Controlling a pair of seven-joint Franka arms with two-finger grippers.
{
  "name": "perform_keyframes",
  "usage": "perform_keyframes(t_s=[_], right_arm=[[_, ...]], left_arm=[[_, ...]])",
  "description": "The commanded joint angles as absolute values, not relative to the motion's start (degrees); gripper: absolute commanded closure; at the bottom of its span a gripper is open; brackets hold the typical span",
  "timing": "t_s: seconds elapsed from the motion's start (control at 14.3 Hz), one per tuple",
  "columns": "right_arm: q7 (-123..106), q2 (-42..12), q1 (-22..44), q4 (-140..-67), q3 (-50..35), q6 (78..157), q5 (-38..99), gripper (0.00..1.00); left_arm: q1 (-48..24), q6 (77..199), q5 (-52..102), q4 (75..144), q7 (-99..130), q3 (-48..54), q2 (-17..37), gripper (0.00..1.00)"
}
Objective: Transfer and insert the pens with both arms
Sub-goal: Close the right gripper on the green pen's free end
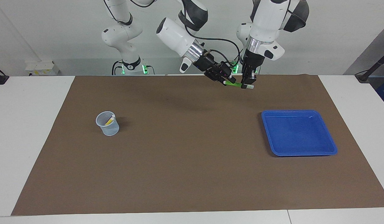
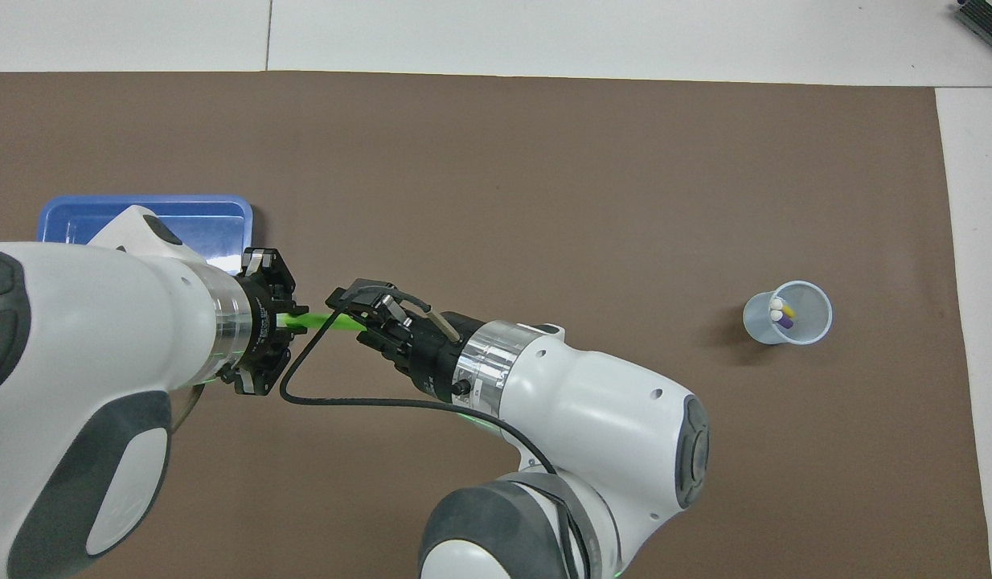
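Observation:
The green pen [image 1: 236,84] [image 2: 315,321] hangs level in the air over the mat. My left gripper [image 1: 246,86] [image 2: 289,320] points straight down and is shut on the pen near its whitish end. My right gripper [image 1: 225,81] [image 2: 347,312] reaches in slantwise and sits around the pen's free end. It does not grip the pen yet. A yellow pen [image 1: 109,121] [image 2: 788,310] and a purple pen [image 2: 784,322] stand in the clear cup [image 1: 108,128] [image 2: 809,326] toward the right arm's end of the table.
A blue tray [image 1: 299,111] [image 2: 142,201] with nothing in it lies on the brown mat [image 1: 185,155] toward the left arm's end, farther from the robots than the grippers. White table surface [image 1: 30,124] borders the mat.

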State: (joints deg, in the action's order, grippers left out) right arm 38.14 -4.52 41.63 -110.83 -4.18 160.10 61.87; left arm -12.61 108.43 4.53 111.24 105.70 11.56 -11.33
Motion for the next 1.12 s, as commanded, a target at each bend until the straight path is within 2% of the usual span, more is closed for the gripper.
perform_keyframes(t_s=[0.0, 0.21, 0.91, 0.98, 1.05], right_arm=[[38.32, -5.27, 41.75, -109.95, -4.22, 161.10, 63.28, 0.47], [38.15, -5.36, 41.66, -109.86, -4.22, 161.10, 63.28, 0.62], [37.79, -5.71, 41.57, -109.60, -4.22, 161.19, 63.37, 0.82], [37.79, -5.71, 41.57, -109.60, -4.22, 161.19, 63.37, 0.86], [37.71, -5.71, 41.57, -109.60, -4.22, 161.19, 63.37, 0.94]], left_arm=[[-13.27, 107.93, 3.43, 112.32, 106.96, 11.34, -12.74, 1.00], [-13.27, 107.93, 3.43, 112.24, 106.96, 11.34, -13.01, 1.00], [-13.10, 107.93, 3.43, 112.15, 106.96, 11.34, -13.10, 1.00], [-13.10, 107.84, 3.43, 112.15, 106.96, 11.34, -13.10, 1.00], [-13.10, 107.84, 3.43, 112.06, 106.96, 11.34, -13.10, 1.00]])
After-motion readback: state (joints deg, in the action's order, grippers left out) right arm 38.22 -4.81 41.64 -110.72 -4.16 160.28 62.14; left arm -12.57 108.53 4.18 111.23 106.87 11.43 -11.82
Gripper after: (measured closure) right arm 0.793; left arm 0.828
